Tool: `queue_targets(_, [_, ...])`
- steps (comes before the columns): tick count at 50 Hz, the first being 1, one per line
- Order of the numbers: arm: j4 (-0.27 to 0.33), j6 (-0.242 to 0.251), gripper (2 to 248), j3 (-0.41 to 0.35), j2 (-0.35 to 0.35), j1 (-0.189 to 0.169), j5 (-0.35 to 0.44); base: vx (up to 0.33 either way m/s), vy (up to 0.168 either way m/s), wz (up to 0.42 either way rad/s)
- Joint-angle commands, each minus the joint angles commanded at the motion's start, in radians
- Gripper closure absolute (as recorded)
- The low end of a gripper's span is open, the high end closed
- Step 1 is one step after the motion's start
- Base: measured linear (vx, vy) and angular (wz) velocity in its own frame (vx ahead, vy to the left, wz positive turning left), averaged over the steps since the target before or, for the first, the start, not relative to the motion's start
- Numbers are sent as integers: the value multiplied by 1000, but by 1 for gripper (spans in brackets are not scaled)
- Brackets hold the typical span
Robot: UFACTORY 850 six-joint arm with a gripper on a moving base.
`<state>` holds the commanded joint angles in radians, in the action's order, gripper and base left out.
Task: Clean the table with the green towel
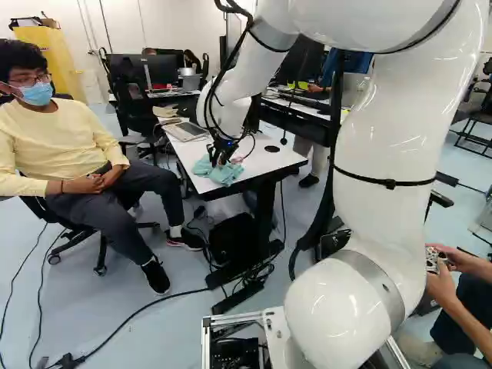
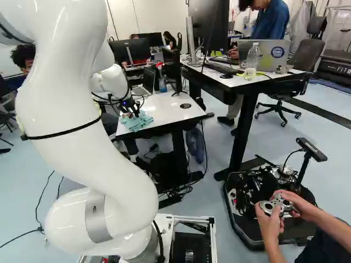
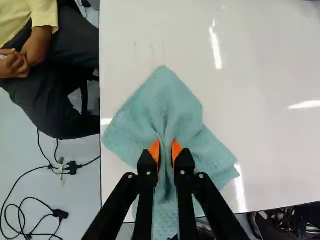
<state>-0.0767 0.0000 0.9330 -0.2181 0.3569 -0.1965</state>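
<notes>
Rising from the joint at the foot of both base views, the white arm [image 1: 384, 146] reaches out to the fingers [image 1: 223, 154], low over the near end of a white table [image 1: 286, 160]. They are clenched on a raised fold of the green towel [image 3: 165, 100], its cloth pinched between the orange pads [image 3: 177, 150]. Blue-green and rumpled, the towel lies near the table's corner. A blunt corner of it points ahead of the fingers, creases gather toward the pads, and loose flaps spread to both sides. Its near part reaches the table edge; whether it hangs over, I cannot tell. Faint thin marks [image 3: 152, 54] show on the tabletop just ahead of the cloth. Farther along are a round black disc [image 1: 272, 149], then an open laptop [image 1: 189, 131] and a spray bottle [image 2: 162, 84]. Beyond the table stand dark monitors [image 1: 154, 71].
</notes>
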Motion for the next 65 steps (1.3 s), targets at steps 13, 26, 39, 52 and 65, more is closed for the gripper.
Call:
queue_targets(13, [0,0,199,17,-14,42,0,0,0,0])
queue_targets(26, [0,0,199,65,-55,75,0,0,0,0])
queue_targets(39, [0,0,199,134,-111,83,0,0,0,0])
queue_targets(52, [0,0,199,200,-164,71,0,0,0,0])
queue_targets(65, [0,0,199,265,-214,55,0,0,0,0])
